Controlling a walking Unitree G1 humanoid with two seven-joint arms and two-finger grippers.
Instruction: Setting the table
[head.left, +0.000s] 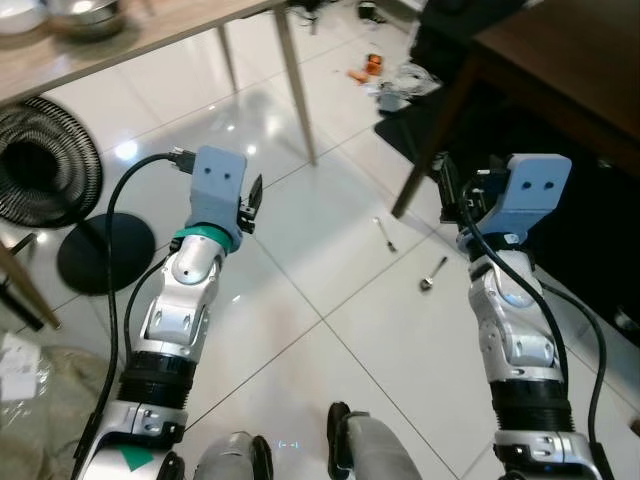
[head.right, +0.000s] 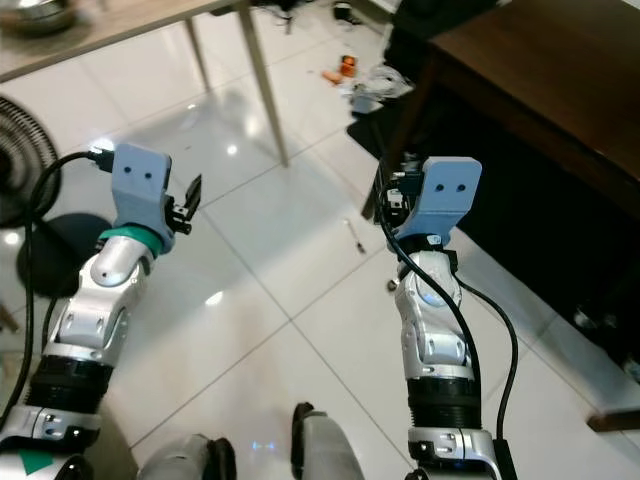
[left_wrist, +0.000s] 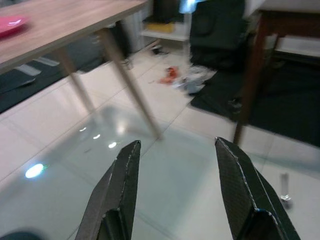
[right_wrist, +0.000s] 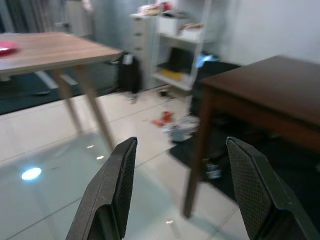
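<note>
Both arms are raised over the white tile floor (head.left: 300, 320). The left gripper (left_wrist: 175, 190) and the right gripper (right_wrist: 180, 195) hold nothing, fingers spread wide. Two utensils lie on the tiles (likely a spoon (head.left: 434, 273) and a fork (head.left: 384, 234)) near the dark table (head.left: 560, 70).

A black floor fan (head.left: 45, 165) stood on white glossy tiles (head.left: 300, 260) beside its round base (head.left: 105, 252). Scattered litter — orange and grey scraps (head.left: 385, 78) — lay near a dark mat (head.left: 420, 140). White shelving (right_wrist: 180, 45) stood against the far wall.
</note>
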